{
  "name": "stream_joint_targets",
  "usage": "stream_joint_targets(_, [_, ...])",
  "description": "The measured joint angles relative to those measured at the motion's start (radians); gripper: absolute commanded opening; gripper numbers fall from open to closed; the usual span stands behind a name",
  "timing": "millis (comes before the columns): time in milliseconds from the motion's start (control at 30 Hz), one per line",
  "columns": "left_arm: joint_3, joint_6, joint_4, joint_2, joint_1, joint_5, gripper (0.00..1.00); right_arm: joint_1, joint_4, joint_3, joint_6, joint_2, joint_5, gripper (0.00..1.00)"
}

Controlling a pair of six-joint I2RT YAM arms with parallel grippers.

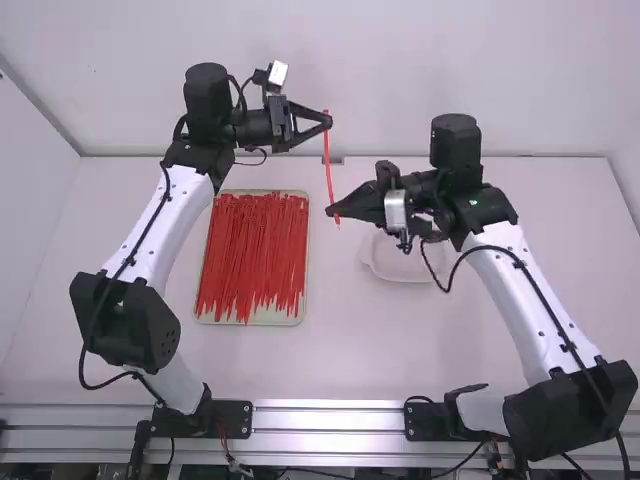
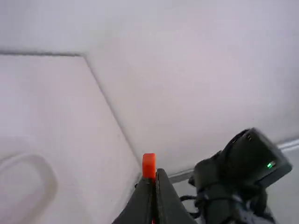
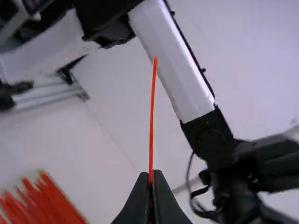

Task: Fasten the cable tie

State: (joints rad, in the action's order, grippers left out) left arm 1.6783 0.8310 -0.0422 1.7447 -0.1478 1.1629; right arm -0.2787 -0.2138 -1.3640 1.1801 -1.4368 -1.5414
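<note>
A white desk (image 1: pixel 400 340) is sitting in a plain white room. On its left side, a tray (image 1: pixel 254 322) is holding a big pile of red ties (image 1: pixel 252 255). One red cable tie (image 1: pixel 328 165) is hanging in the air over the far middle of the desk. The left gripper (image 1: pixel 326 121) is pinching its top end, fingers closed tight on it. The right gripper (image 1: pixel 338 210) is pinching its bottom end the same way. The tie is looking straight, with no loop. So the picking up seems done, but the bending, poking through and pulling tight are all waiting.
</note>
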Motion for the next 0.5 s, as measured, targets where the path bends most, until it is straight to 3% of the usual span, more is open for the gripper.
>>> stream_joint_targets(167, [0.0,-0.248,0.016,0.0,0.0,0.009,0.02,0.034,0.047,0.0,-0.301,0.0,0.033,0.0])
stream_joint_targets(500, [0.0,-0.52,0.021,0.0,0.0,0.054,0.02,0.037,0.065,0.0,-0.427,0.0,0.008,0.0])
